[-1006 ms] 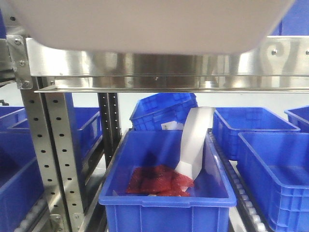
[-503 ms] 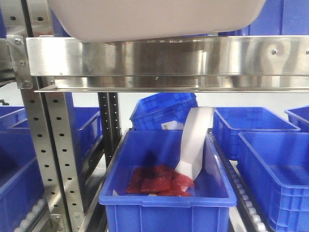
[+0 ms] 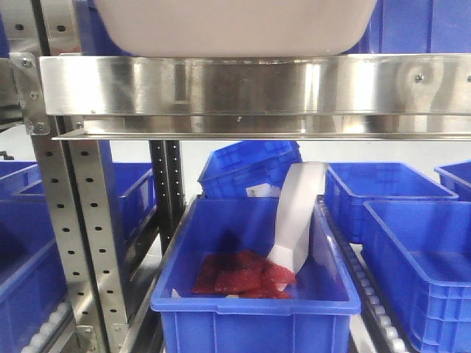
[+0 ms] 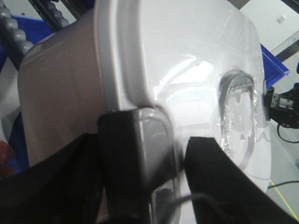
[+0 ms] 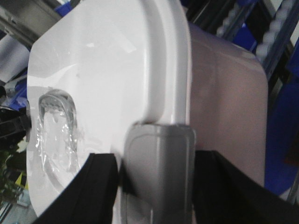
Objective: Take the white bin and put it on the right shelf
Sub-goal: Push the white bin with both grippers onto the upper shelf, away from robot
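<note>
The white bin (image 3: 235,26) fills the top of the front view, its rounded underside just above the right shelf's shiny front rail (image 3: 257,92); whether the two touch I cannot tell. In the left wrist view the white bin (image 4: 187,70) shows its glossy lid and recessed handle (image 4: 238,107), and my left gripper (image 4: 159,161) is shut on the grey end latch (image 4: 152,140). From the other end, the right wrist view shows the white bin (image 5: 107,60), with my right gripper (image 5: 159,179) shut on its grey latch (image 5: 161,158).
Below the rail a blue crate (image 3: 254,309) holds red packets and a white strip. More blue crates (image 3: 412,243) stand right and left on roller tracks (image 3: 375,312). A perforated steel upright (image 3: 81,243) rises at the left.
The white bin has moved away from the front camera, looking smaller. Its underside went from overlapping the rail to sitting just above the rail's top edge.
</note>
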Controlling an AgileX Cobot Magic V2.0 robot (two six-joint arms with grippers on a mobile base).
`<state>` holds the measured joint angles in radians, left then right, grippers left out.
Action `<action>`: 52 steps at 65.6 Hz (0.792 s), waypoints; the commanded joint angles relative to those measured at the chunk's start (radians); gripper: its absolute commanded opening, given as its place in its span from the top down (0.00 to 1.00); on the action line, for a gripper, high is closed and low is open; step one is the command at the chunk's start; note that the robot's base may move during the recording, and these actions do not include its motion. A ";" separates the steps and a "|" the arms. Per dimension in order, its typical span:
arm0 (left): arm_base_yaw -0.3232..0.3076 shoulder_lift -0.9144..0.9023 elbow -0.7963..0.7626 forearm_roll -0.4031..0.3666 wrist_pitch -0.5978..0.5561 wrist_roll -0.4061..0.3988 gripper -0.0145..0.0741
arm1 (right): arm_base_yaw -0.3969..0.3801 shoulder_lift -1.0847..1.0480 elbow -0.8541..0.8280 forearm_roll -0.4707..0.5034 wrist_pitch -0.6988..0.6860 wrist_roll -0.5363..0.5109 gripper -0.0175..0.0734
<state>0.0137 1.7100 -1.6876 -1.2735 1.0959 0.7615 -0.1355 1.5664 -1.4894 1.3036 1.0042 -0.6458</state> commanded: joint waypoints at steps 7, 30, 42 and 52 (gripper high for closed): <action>-0.061 -0.003 -0.093 -0.133 -0.036 0.010 0.55 | 0.011 -0.031 -0.041 0.206 -0.015 -0.073 0.34; -0.086 0.028 -0.103 -0.113 -0.167 0.030 0.55 | 0.011 0.012 -0.041 0.212 -0.061 -0.123 0.34; -0.086 0.028 -0.103 -0.084 -0.239 0.030 0.55 | 0.011 0.052 -0.041 0.212 -0.081 -0.124 0.34; -0.086 0.035 -0.101 -0.065 -0.245 0.030 0.52 | 0.011 0.082 -0.041 0.212 -0.088 -0.141 0.33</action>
<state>-0.0588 1.7956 -1.7467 -1.2694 0.8782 0.7680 -0.1323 1.6886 -1.4894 1.4043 0.8957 -0.7552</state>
